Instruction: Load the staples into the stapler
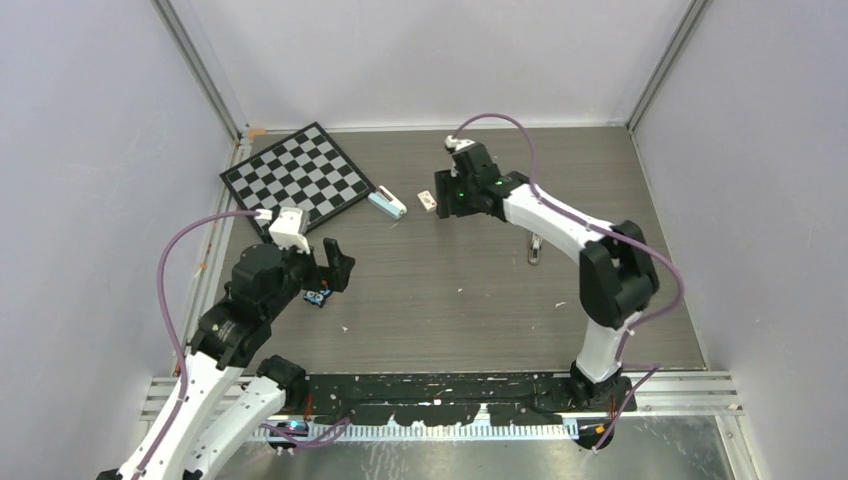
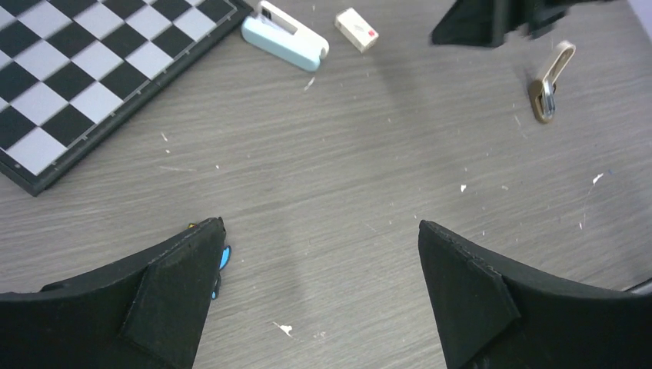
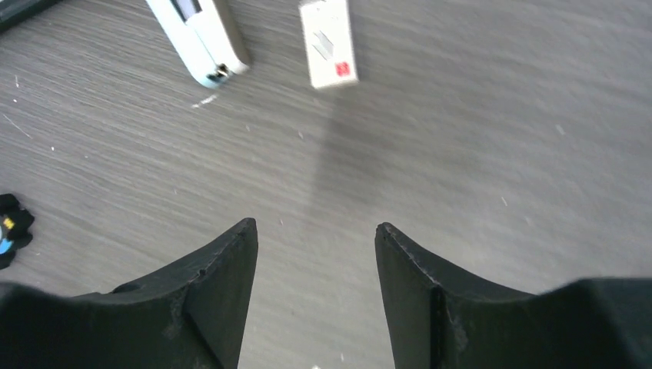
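Observation:
The stapler, pale blue-teal with a white base, lies at the back middle of the table beside the chessboard corner. It also shows in the left wrist view and the right wrist view. I cannot make out any staples strip in these views. My right gripper is open and empty, hovering just right of a small white box with a red mark; in its own view bare table lies between the jaws. My left gripper is open and empty, well short of the stapler.
A chessboard lies at the back left. A small black-and-blue gadget sits by my left gripper's left finger. A small tan piece with a silvery metal part lies under the right arm, also in the left wrist view.

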Motion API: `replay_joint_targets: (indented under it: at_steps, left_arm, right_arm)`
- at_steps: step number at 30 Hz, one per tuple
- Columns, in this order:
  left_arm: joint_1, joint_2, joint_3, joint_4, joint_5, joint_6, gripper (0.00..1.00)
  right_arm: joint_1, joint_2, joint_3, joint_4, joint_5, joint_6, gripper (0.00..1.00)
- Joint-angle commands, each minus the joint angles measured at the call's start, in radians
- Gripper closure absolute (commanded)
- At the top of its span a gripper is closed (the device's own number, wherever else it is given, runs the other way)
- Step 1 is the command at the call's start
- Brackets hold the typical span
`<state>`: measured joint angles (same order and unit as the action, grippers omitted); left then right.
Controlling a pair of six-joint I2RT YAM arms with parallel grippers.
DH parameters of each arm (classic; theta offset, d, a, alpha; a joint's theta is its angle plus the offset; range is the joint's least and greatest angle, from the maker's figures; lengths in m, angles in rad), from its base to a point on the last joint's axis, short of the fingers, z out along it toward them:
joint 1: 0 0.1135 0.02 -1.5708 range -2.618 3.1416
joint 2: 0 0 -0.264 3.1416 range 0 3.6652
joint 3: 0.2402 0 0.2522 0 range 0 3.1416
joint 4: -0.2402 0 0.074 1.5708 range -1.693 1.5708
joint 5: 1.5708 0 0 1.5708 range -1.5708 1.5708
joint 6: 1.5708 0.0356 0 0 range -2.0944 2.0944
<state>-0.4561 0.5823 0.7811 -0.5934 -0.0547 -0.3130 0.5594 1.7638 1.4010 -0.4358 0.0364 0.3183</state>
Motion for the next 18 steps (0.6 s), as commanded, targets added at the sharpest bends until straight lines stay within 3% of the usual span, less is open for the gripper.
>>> replay_joint_targets:
  at_steps: [1,11,18]
  left_arm:
    - [-0.001,-0.052,-0.015,0.063,-0.056,0.013,0.02]
    - [-0.001,-0.004,0.023,0.009,-0.065,0.011,0.04]
    - [-0.001,-0.017,0.021,0.015,-0.083,0.015,0.04]
  right_arm:
    - [0.049,0.132,0.108,0.172,-0.019,-0.183,0.36]
    - [0.065,0.400,0.339,0.206,-0.161,-0.276,0.25]
    - [0.106,0.508,0.463,0.200,-0.149,-0.341,0.27]
